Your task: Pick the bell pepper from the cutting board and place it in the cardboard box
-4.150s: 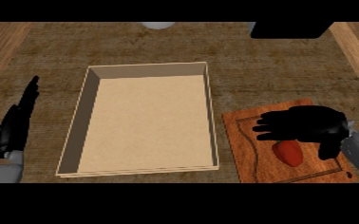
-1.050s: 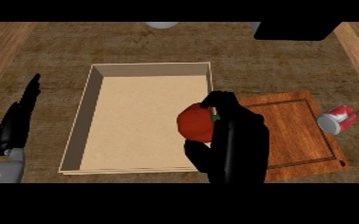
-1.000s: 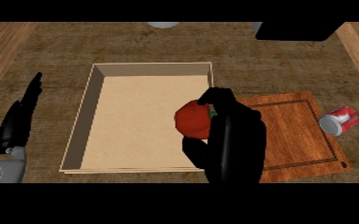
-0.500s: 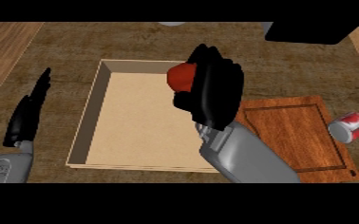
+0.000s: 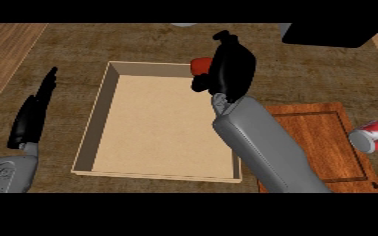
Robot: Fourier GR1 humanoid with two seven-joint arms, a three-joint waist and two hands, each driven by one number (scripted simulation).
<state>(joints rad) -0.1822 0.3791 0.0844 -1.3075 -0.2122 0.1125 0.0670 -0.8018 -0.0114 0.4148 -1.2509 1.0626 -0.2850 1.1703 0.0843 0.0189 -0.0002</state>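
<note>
My right hand (image 5: 230, 70) is opening and letting go of the red bell pepper (image 5: 200, 65), of which only a small part shows at the hand's left side. Hand and pepper hang over the far right corner of the cardboard box (image 5: 94, 130), a shallow open tan tray in the middle of the counter. The wooden cutting board (image 5: 332, 140) lies to the right of the box, partly hidden by my grey right forearm, with nothing visible on its bare part. My left hand (image 5: 33, 112) rests open at the left edge, fingers straight and pointing away.
A red and white can (image 5: 366, 136) lies at the right edge beside the cutting board. A dark block (image 5: 328, 34) sits at the far right of the counter, and a pale round object (image 5: 184, 24) peeks in at the far edge.
My right hand took the pepper off the cutting board and carried it left and away from me, from the box's near right side to its far right corner. The left hand stayed still.
</note>
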